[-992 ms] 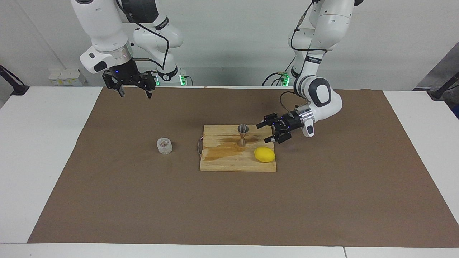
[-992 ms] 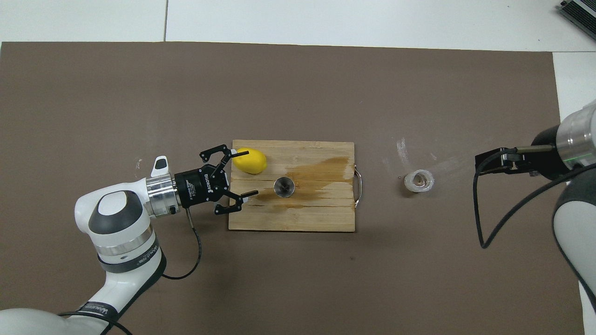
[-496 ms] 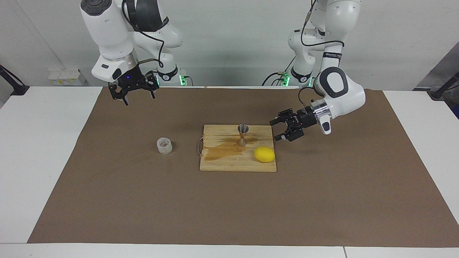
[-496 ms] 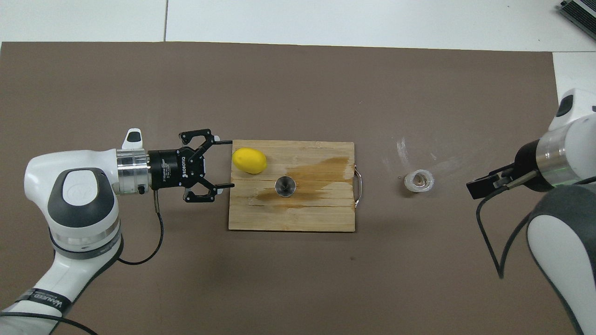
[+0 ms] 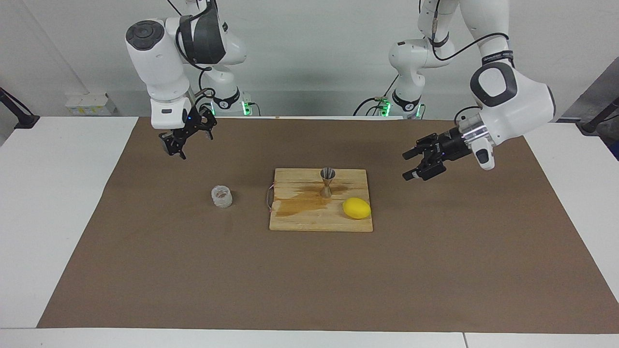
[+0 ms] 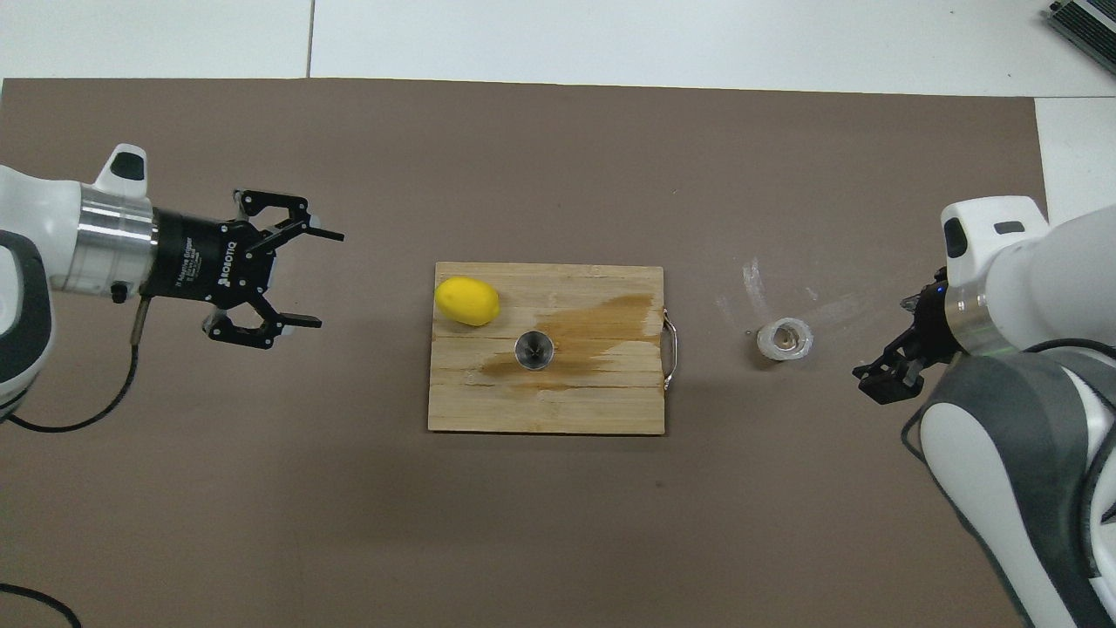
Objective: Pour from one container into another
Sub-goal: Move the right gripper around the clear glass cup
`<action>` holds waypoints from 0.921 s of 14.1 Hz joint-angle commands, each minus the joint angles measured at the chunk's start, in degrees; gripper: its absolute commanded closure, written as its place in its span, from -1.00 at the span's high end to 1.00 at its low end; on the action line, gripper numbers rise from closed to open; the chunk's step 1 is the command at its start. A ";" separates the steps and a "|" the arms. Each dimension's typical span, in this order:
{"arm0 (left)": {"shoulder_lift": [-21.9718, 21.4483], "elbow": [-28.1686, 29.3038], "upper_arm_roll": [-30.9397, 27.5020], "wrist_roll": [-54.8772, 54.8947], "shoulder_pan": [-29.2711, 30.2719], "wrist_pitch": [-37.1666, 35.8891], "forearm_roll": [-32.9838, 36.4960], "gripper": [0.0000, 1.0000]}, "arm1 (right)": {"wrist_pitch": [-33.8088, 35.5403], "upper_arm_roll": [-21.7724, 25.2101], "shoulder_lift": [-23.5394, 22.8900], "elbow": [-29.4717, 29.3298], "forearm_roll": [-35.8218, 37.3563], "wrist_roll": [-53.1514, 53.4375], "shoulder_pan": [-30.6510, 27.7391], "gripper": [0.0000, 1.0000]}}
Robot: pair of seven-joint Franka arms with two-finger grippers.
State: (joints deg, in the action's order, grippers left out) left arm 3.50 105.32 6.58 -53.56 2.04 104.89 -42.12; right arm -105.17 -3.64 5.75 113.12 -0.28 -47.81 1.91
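Observation:
The clear bumpy glass cup stands alone on the brown mat toward the right arm's end. The metal hourglass jigger stands upright on the wooden board, beside a wet stain. My left gripper hovers open and empty over the mat, off the board's edge at the left arm's end. My right gripper hangs open and empty over the mat at the right arm's end, apart from the cup.
A yellow lemon lies on the board's corner toward the left arm's end. The board has a small wire handle on the side facing the cup. The brown mat covers most of the white table.
My left gripper has drawn back from the jigger and off the board toward the left arm's end, rising. My right arm has swung and turned its gripper. Cup, jigger and lemon stayed put.

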 commanded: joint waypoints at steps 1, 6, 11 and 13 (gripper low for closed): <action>2.21 -7.92 0.45 -0.76 0.77 -4.15 10.35 1.00 | -3.89 -0.23 -2.22 2.10 -3.23 -8.59 -0.24 1.00; 2.03 -13.21 0.54 9.49 0.15 -4.25 23.47 1.00 | -9.77 -0.31 -6.28 5.08 -6.47 -20.98 -0.33 1.00; 1.42 -14.71 0.10 37.32 2.07 -4.25 26.65 1.00 | -18.21 -0.23 -8.73 9.39 -12.19 -32.42 -0.94 1.00; 1.24 -15.49 -0.07 48.23 2.35 -4.34 29.62 1.00 | -20.76 -0.23 -9.61 10.71 -15.53 -37.85 -1.56 1.00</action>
State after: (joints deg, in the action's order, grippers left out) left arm 4.05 92.24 6.27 -14.37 3.48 102.20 -15.43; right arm -123.25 -3.55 -3.63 121.96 -12.43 -80.06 1.68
